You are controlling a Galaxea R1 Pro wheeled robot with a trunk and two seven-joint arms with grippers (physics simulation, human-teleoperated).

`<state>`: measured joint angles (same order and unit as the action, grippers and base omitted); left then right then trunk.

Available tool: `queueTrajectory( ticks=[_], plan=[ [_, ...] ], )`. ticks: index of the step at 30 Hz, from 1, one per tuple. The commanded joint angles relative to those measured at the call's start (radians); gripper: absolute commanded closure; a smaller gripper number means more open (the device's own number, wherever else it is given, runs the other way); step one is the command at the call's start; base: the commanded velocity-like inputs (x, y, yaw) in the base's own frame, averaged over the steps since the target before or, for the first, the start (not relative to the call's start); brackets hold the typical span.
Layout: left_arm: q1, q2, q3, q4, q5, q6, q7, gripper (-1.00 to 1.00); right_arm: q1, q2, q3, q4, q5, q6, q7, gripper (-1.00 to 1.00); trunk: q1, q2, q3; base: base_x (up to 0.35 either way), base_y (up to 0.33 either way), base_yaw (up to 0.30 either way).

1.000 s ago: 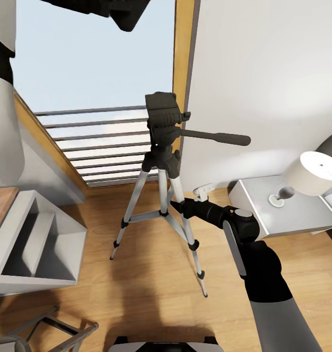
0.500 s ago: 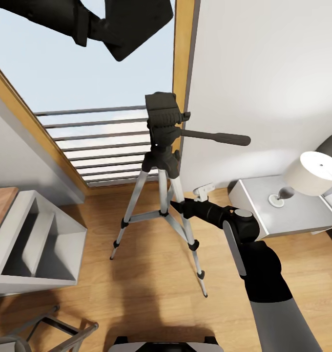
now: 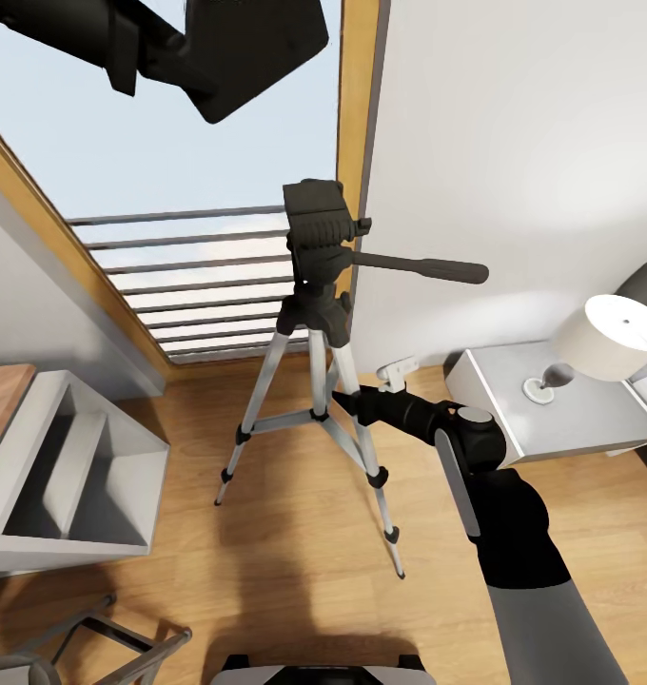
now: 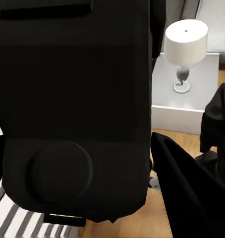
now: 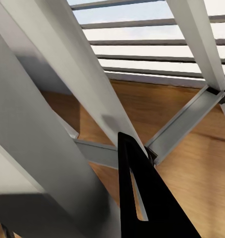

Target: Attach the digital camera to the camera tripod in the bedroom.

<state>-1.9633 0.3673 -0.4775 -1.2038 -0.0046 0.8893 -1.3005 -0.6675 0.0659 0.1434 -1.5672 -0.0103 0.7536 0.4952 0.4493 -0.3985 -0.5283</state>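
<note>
Above tripod head: boxy matte-black digital camera [image 3: 252,48] | silver-legged camera tripod [image 3: 316,314]

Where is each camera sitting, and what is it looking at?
Head view: up on the robot's head, looking down at the tripod, window and nightstand; both arms show.
Left wrist view: on the left arm, right behind the black camera it carries, lamp beyond; one pincer finger shows.
Right wrist view: on the right arm, close against the tripod's silver legs; a black finger shows.
Shared: head and left wrist views both show the lamp.
</note>
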Motion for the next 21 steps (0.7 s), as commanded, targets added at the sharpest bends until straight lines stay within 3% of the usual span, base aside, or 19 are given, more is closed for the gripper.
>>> queueTrajectory(
  ticks=[1,9,17,21],
  plan=[
    [-0.002,0.003,-0.014,-0.003,0.006,0.008,-0.013,1.00,-0.001,0.000,-0.002,0.017,0.064,0.005,-0.007,1.00,0.001,-0.001,-0.002,0.000,0.000,0.000],
    [-0.002,0.007,-0.059,-0.007,0.057,0.024,-0.028,1.00,-0.001,0.000,-0.002,0.018,0.064,0.006,-0.007,1.00,0.001,-0.001,-0.002,0.000,0.000,0.000],
    [-0.002,0.009,-0.077,-0.009,0.187,0.105,-0.030,1.00,-0.001,0.000,-0.002,0.018,0.064,0.006,-0.007,1.00,0.001,-0.001,-0.002,0.000,0.000,0.000],
    [-0.002,0.010,-0.097,-0.014,0.218,0.118,-0.031,1.00,-0.001,-0.001,-0.002,0.018,0.064,0.006,-0.007,1.00,0.001,-0.001,-0.002,0.000,0.000,0.000]
  ],
)
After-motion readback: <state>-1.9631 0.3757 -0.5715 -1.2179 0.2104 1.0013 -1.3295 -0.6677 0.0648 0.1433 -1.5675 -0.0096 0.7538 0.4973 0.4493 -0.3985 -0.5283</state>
